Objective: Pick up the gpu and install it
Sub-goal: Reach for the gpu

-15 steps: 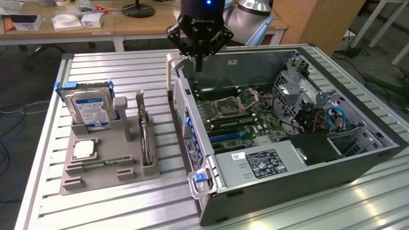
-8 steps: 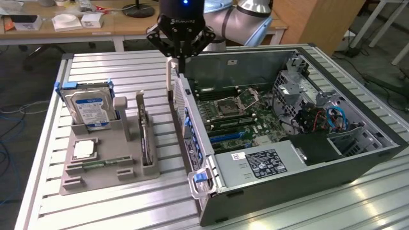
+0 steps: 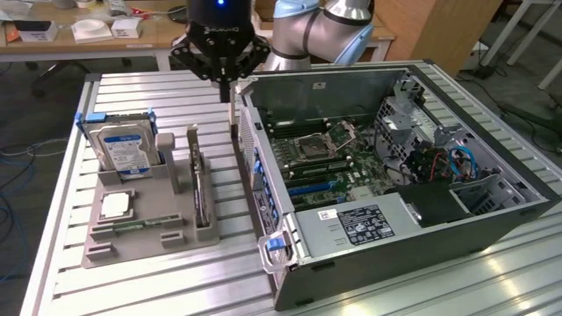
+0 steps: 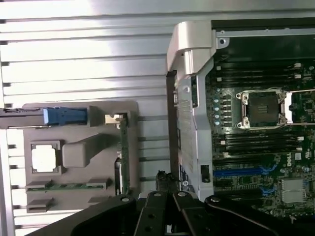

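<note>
- The gpu (image 3: 201, 191) stands on its long edge in a slot of the grey tray (image 3: 145, 247), at the exterior view's left of the open computer case (image 3: 422, 230).
- Its long axis runs along the tray, parallel to the case's near wall; the silvery bracket end (image 4: 115, 118) lies at the hard drive's end.
- One gpu, one hard drive (image 3: 123, 148), one processor chip (image 3: 116, 205), one memory stick (image 3: 131, 227) — all in the tray.
- The gripper (image 3: 228, 92) hangs above the gap between tray and case, fingers drawn together on nothing.
- The card shows edge-on — its face is hard to make out, its lower edge hidden by the slot.
</note>
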